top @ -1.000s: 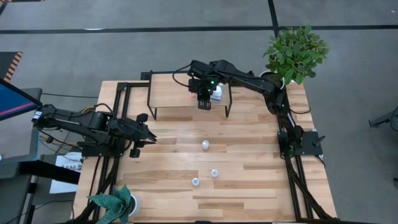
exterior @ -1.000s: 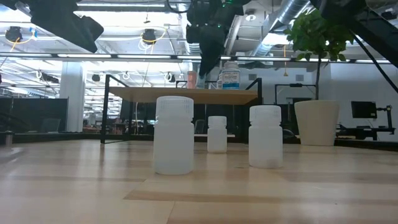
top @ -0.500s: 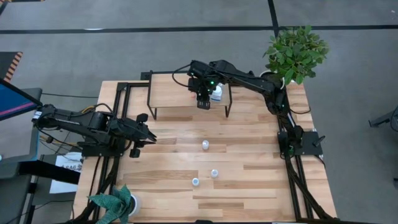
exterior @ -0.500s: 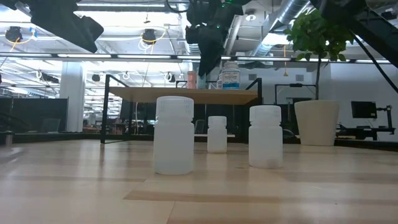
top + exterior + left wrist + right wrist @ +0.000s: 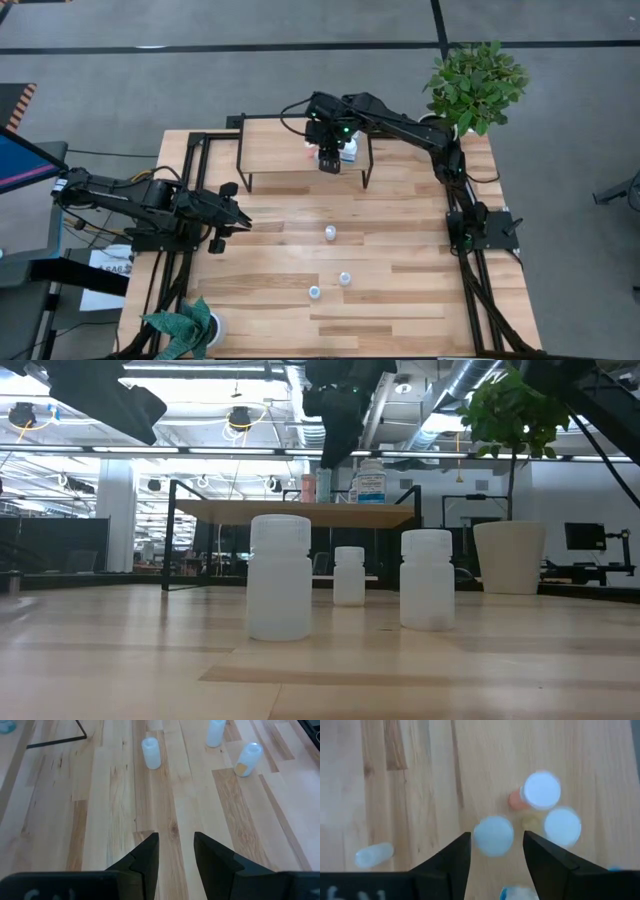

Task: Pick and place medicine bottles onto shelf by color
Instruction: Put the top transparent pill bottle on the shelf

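Note:
The shelf stands at the table's far side. On its right part stand several bottles: a larger white one with a bluish label, a white-capped one, an orange-red one and two pale blue-capped ones. My right gripper is open and points down above the shelf. One pale blue-capped bottle stands upright on the shelf below the gap between its fingers, untouched. My left gripper is open and empty, well above the table's left side.
Three small white bottles stand upright on the tabletop nearer the front; they also show in the low view. A potted plant stands at the far right corner and another at the near left.
My right gripper has risen a little from the shelf and gone slightly toward the table's far edge. The pale blue-capped bottle now shows standing on the shelf beneath its fingertips.

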Action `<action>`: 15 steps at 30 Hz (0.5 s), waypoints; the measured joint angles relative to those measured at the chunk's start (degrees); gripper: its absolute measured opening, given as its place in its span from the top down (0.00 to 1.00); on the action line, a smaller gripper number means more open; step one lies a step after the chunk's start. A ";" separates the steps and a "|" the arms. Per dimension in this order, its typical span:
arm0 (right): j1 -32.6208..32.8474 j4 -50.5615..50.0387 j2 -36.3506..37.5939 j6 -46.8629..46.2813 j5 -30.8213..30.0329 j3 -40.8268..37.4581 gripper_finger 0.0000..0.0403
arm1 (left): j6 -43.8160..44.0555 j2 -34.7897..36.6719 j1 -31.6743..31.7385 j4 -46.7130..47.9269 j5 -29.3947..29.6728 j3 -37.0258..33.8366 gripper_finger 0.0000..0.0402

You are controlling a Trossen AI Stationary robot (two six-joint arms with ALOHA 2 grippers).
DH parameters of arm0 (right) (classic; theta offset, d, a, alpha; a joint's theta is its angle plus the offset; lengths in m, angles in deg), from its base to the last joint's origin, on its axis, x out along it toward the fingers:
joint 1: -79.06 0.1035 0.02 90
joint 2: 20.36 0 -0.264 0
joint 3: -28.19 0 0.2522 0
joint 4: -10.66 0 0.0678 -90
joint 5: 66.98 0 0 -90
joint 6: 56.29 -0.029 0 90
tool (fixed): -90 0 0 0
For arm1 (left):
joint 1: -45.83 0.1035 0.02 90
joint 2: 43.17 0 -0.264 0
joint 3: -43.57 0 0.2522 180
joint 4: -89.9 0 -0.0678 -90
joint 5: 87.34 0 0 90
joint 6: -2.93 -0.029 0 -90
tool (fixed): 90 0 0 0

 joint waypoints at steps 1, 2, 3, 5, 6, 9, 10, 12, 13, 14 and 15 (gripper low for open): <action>0.09 -0.78 0.41 -0.45 -0.03 -0.10 0.51 | 0.00 0.02 0.00 0.00 0.00 0.00 0.73; 0.36 -1.06 0.79 -0.80 -0.06 -0.05 0.51 | 0.00 0.01 0.00 0.03 0.00 0.00 0.73; 0.59 -1.21 1.11 -0.94 -0.09 0.18 0.51 | -0.02 0.00 0.00 0.02 0.00 0.00 0.73; 0.78 -3.19 2.25 -0.98 -0.16 0.25 0.52 | 0.00 0.01 -0.01 0.01 0.00 0.00 0.73; 1.08 -3.47 2.66 -0.98 -0.25 0.26 0.52 | -0.01 0.00 0.00 0.02 0.00 0.00 0.73; 1.70 -4.77 4.20 -1.65 -0.41 0.26 0.54 | 0.00 0.00 -0.02 0.00 0.00 0.00 0.73; 2.01 -5.62 4.61 -2.34 -0.50 0.25 0.54 | -0.02 0.02 0.00 0.00 0.00 0.00 0.73; 2.68 -7.60 5.78 -3.81 -0.46 0.31 0.55 | 0.00 0.00 0.00 0.02 0.00 0.00 0.73; 2.88 -9.59 6.34 -4.61 -0.41 0.20 0.55 | 0.03 0.01 0.00 0.00 0.00 0.00 0.73; 3.48 -11.32 6.72 -5.34 -0.27 0.14 0.56 | 0.35 0.02 -0.01 0.00 0.01 0.00 0.73; 4.06 -12.68 7.18 -5.92 -0.28 0.14 0.56 | 0.46 0.00 0.00 0.00 0.00 0.00 0.73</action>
